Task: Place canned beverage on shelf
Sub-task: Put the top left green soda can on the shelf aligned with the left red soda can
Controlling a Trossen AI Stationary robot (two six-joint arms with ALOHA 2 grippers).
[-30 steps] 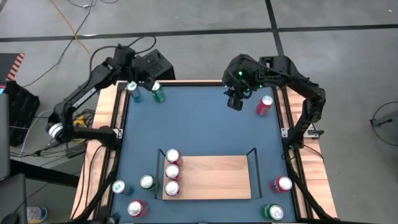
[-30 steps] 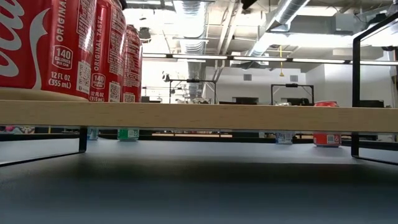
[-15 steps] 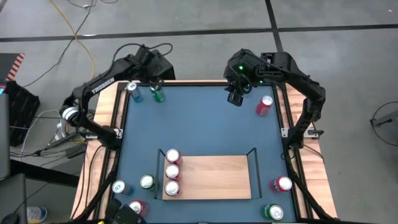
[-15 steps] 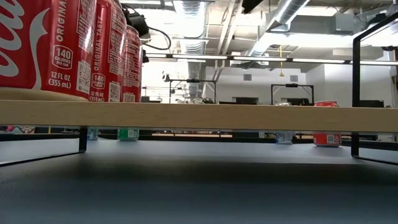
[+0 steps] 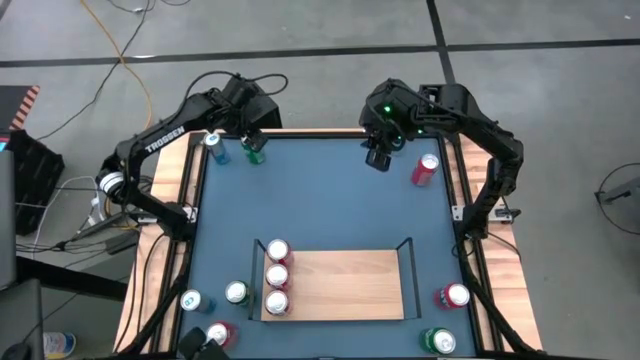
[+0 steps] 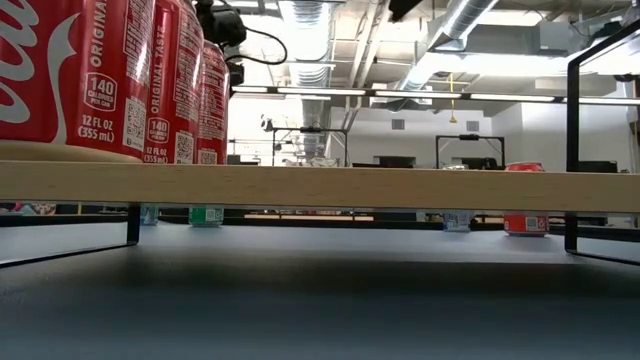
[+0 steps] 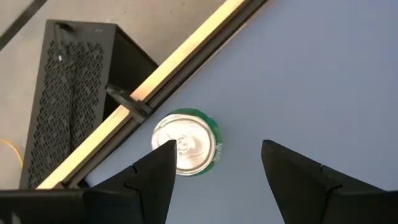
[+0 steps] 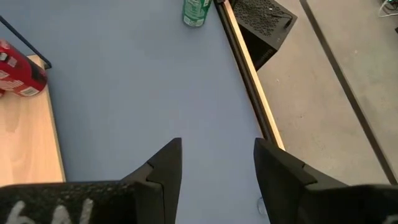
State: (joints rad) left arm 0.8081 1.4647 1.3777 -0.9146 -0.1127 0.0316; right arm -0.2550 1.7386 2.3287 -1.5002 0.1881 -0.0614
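Three red cola cans (image 5: 277, 276) stand in a row at one end of the flat light-wood shelf (image 5: 345, 285), the rest of the board bare between its black rails. The left gripper (image 7: 214, 171) hangs with fingers spread above an upright green can (image 7: 185, 143) at the table's far edge, not gripping it. The right gripper (image 8: 217, 158) waits open and empty over the blue tabletop (image 5: 330, 200); in the low view the shelf hides most of the far cans.

the nearest red cola can (image 6: 60, 70) on the shelf (image 6: 320, 187) reads "original taste", with a white box saying "140 calories per can" and "12 fl oz (355 ml)". the next can (image 6: 172, 80) repeats "original taste", "140" and "12 fl oz". the left arm (image 5: 165, 137) carries white lettering, "trossen".
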